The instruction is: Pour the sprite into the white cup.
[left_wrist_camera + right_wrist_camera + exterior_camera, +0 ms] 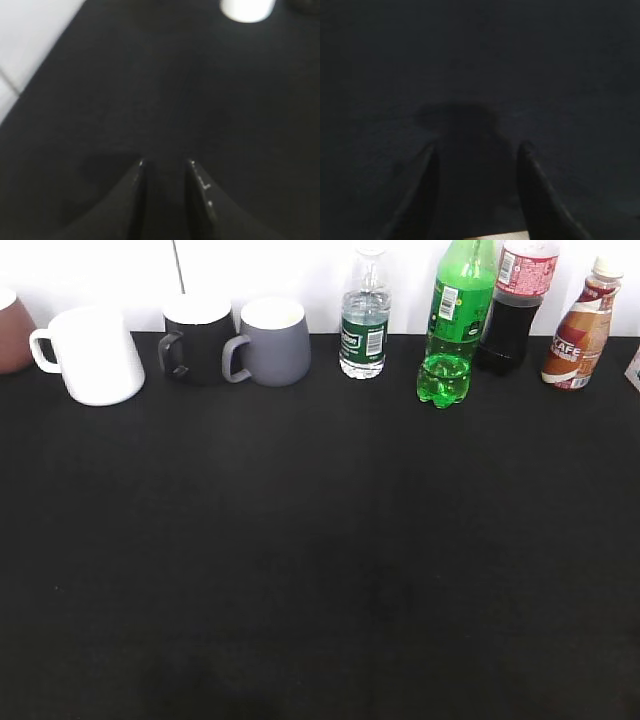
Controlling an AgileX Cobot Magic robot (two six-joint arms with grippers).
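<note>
Sprite (pixel 456 322) stands between water bottle (pixel 364 322) and cola bottle (pixel 514 310).

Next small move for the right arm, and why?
Probably reach the right claw forward toward the sprite. It stands untouched at the back right, the claw is open and empty over bare table, and the white cup waits far left.

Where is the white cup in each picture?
Exterior view: the white cup stands far left in the back row, beside the black mug.
Left wrist view: only its blurry white bottom shows, at the top edge right of the middle.
Right wrist view: not in it.
Shared landmark: the black tablecloth.
</note>
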